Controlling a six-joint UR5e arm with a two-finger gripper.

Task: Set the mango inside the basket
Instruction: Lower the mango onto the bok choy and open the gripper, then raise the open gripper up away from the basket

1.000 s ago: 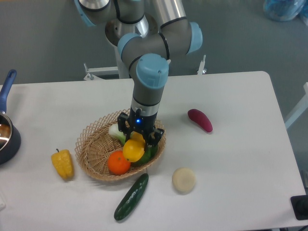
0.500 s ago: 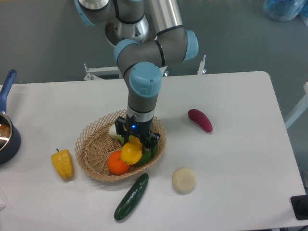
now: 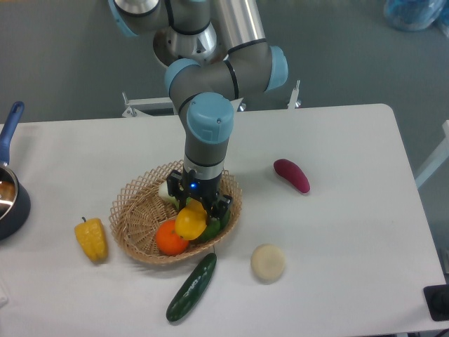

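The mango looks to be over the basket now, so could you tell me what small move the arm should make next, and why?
Probably open the tool to release: the mango it holds already sits inside the basket rim, against the orange.

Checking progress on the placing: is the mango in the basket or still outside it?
In: the mango sits within the basket's rim beside the orange, with the gripper directly over it; whether it is released, cannot tell.
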